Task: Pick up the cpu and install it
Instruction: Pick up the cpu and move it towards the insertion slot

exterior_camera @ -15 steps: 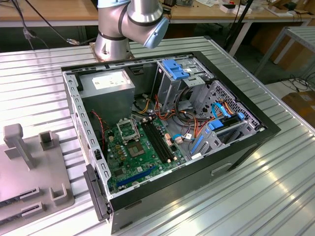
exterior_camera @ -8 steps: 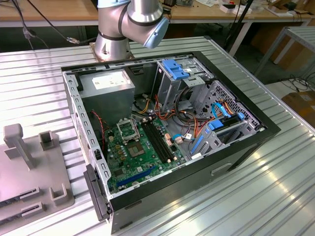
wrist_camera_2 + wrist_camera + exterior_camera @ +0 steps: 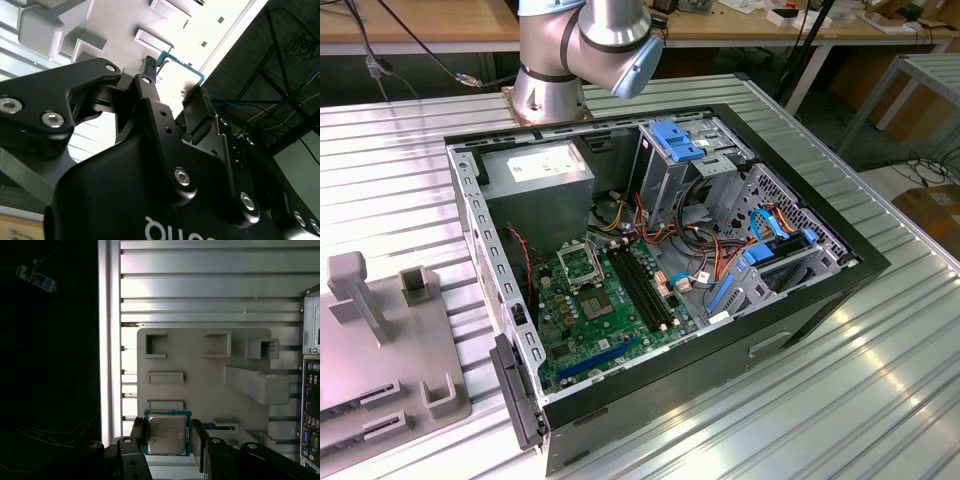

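The cpu [image 3: 166,435], a square chip with a green edge and a silver lid, sits between the two black fingers of my gripper [image 3: 168,433], which is shut on it. It hangs well above the grey fixture plate [image 3: 200,385]. In the second wrist view the cpu's green edge [image 3: 186,67] shows between the fingertips of the gripper [image 3: 175,75]. The exterior view has the open computer case [image 3: 840,270] with its green motherboard [image 3: 582,335], and the cpu socket [image 3: 578,265] lies at the board's far end, uncovered.
The grey fixture plate [image 3: 380,340] with upright blocks lies at the exterior view's left, beside the case. The arm's base [image 3: 550,80] stands behind the case. Cables, a blue drive bay [image 3: 680,140] and a power supply [image 3: 538,165] fill the case. Ribbed metal table [image 3: 840,400] all around.
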